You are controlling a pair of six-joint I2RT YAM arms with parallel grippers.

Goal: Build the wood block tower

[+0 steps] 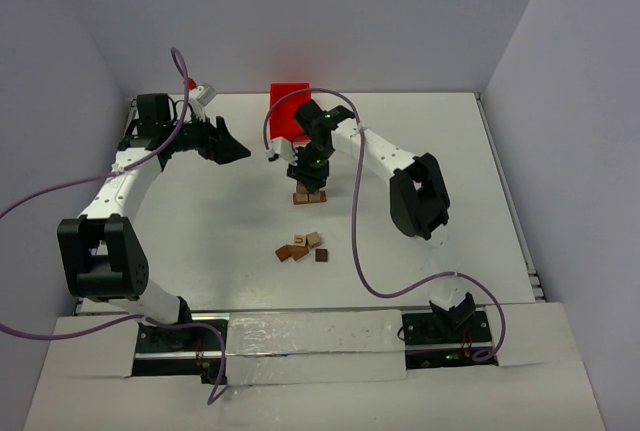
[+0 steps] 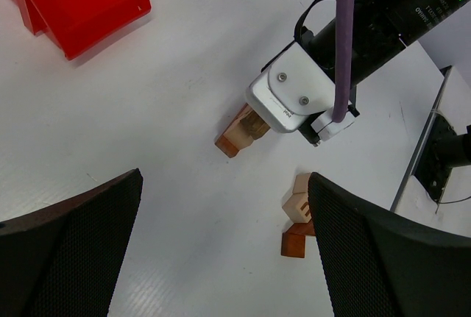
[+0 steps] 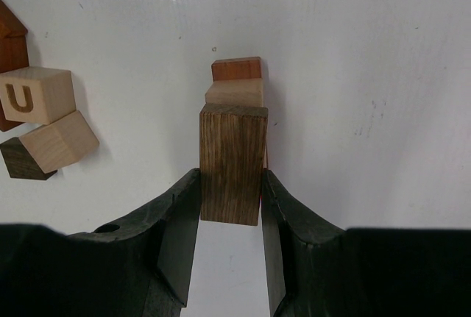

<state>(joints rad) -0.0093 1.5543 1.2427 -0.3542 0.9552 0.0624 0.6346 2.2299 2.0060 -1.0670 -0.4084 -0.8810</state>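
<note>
The wood block tower (image 1: pixel 309 195) stands mid-table as a short stack. In the right wrist view a light tan block (image 3: pixel 235 92) lies over a reddish-brown one (image 3: pixel 237 68). My right gripper (image 3: pixel 230 184) is shut on a dark brown block (image 3: pixel 232 162), held directly over the stack; whether it touches the tan block I cannot tell. From above, the right gripper (image 1: pixel 308 173) hides the tower's top. My left gripper (image 1: pixel 235 147) stands open and empty at the back left, well apart from the tower (image 2: pixel 239 134).
Loose blocks (image 1: pixel 302 248) lie in a cluster nearer the arm bases, among them a tan cube marked U (image 3: pixel 35 94) and a reddish cube (image 2: pixel 296 244). A red bin (image 1: pixel 290 111) sits at the back behind the tower.
</note>
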